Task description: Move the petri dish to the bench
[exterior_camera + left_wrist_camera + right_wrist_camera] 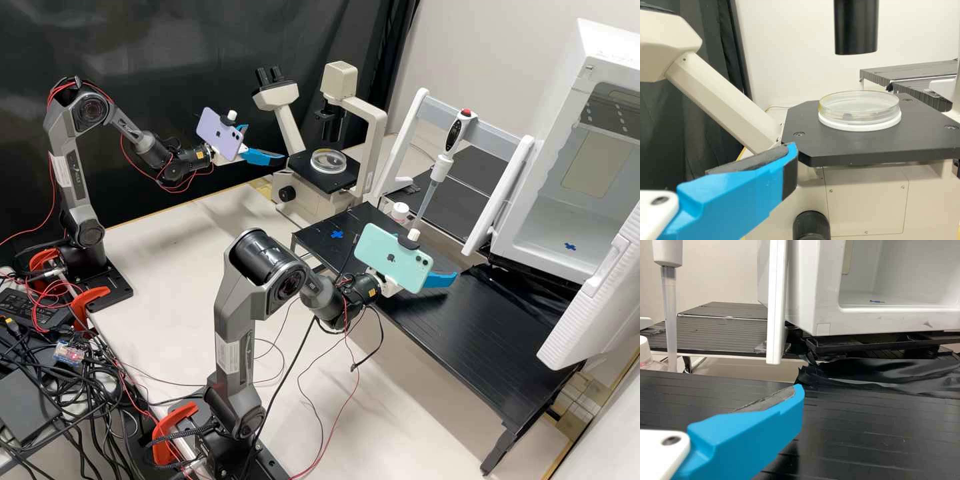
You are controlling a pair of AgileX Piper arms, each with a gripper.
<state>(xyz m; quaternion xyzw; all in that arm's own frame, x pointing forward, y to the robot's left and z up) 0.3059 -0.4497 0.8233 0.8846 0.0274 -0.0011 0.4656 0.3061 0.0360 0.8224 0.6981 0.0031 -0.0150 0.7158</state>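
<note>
The round dish (329,161) (it's see-through!) sits on the microscope (303,197), and left gripper (267,142) and right gripper (441,279) have jaws apart.

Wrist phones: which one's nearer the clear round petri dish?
The pale purple phone, on the left arm, beside the beige microscope holding the dish; the mint-green phone is over the black platform.
</note>
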